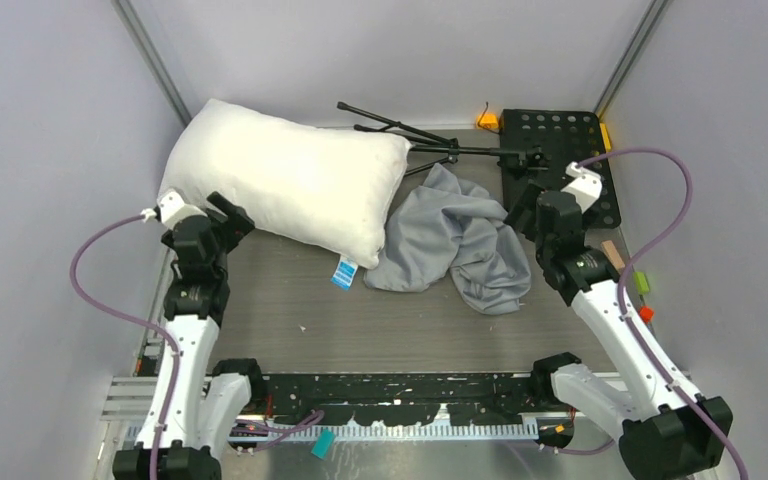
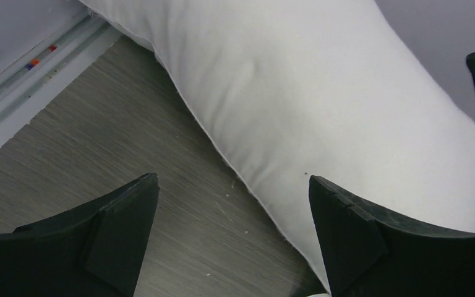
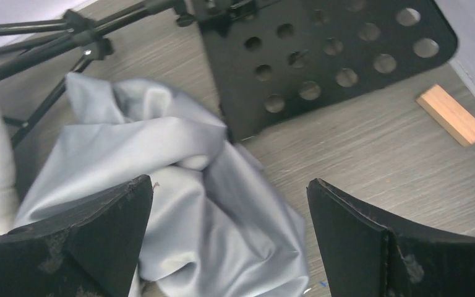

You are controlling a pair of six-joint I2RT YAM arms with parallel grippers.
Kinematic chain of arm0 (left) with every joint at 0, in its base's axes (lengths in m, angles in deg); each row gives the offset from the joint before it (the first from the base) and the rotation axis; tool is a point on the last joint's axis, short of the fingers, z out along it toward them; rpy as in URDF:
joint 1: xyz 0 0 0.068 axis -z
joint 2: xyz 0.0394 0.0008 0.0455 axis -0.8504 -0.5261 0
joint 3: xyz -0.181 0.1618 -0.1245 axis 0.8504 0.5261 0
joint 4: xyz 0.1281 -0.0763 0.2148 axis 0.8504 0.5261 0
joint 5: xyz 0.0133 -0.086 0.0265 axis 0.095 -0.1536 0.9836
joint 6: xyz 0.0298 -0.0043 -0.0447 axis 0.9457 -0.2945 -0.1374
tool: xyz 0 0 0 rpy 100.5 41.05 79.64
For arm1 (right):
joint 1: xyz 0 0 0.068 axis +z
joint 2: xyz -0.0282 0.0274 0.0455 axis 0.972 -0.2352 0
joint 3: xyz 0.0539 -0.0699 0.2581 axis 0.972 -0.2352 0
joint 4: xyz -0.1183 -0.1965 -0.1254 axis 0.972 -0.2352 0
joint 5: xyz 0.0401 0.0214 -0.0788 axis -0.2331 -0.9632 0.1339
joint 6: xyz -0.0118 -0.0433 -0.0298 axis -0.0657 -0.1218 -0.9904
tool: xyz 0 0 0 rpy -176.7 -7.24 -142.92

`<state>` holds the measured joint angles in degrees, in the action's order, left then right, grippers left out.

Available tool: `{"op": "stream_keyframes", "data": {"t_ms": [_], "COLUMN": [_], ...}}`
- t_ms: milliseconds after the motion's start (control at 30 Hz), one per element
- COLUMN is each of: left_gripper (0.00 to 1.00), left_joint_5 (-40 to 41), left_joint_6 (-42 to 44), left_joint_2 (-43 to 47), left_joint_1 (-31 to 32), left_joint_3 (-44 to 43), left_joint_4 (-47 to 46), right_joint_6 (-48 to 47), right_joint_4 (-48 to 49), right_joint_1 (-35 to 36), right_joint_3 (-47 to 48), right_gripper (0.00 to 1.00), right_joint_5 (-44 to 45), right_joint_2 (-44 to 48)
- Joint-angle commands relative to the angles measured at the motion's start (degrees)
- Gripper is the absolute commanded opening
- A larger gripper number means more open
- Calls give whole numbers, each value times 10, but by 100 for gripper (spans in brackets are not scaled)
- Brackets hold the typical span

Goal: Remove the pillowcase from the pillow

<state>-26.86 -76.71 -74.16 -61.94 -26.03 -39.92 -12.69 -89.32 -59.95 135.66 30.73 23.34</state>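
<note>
left gripper (image 2: pixel 232 185): jaws wide apart, holding nothing, over the table (image 1: pixel 290 325) just beside the pillow's near edge | right gripper (image 3: pixel 229 185): jaws wide apart, empty, above the pillowcase's right side | pillowcase (image 1: pixel 460 240): crumpled heap on table, off the pillow, touching its right end | pillow (image 1: pixel 290 180): bare, far left, tag (image 1: pixel 344 272) at near corner | black perforated stand (image 1: pixel 560 150): far right, behind pillowcase

Overhead + wrist close-ups, pillow (image 1: pixel 285 180) shared

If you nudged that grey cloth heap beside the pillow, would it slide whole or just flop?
Probably flop: the pillowcase lies crumpled in soft folds, so a nudge would likely bunch it. It looks thin, so likely light; its slight sheen suggests it may slip in a grip.
</note>
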Motion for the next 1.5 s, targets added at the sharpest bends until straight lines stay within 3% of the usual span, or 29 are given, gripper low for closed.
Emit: {"op": "stream_keyframes", "data": {"t_ms": [0,133,300,433,633,700,800,867,967,1000,1100,1167,1200,1233,1467], "left_gripper": [93,97,100,100,100,100,100,100,99,100,100,98,91,98,100], "left_joint_5": [93,140,140,121,93,63,19,-9,-47,-60,-66,-65,-71,-78,-104], "left_joint_6": [83,147,240,270,316,323,332,325,323,329,329,327,329,336,357], "left_joint_2": [17,-7,-51,-112,-275,-316,-329,-359,-429,-428,-423,-426,-423,-421,-425], "left_joint_1": [46,97,124,124,123,114,97,78,63,63,62,63,63,68,69], "left_joint_3": [70,126,193,229,220,226,210,215,225,226,215,220,221,226,213], "left_joint_4": [-136,-221,-342,-433,-536,-605,-588,-626,-713,-716,-677,-697,-692,-696,-679], "right_joint_6": [-22,-65,-106,-173,-187,-201,-220,-191,-166,-169,-169,-169,-169,-171,-197], "right_joint_4": [106,208,459,493,562,618,738,700,745,783,772,782,778,787,806], "right_joint_1": [-40,-49,-50,-57,-80,-83,-99,-127,-157,-157,-157,-157,-157,-157,-143], "right_joint_3": [-54,-131,-282,-282,-280,-292,-319,-291,-279,-294,-294,-295,-296,-298,-308], "right_gripper": [100,100,98,99,99,99,99,98,97,96,93,84,93,95,96], "right_joint_5": [-18,-34,-21,-10,16,34,18,-49,-93,-99,-97,-97,-97,-98,-103], "right_joint_2": [43,73,66,-1,-124,-169,-243,-261,-334,-346,-343,-346,-344,-346,-346]}}
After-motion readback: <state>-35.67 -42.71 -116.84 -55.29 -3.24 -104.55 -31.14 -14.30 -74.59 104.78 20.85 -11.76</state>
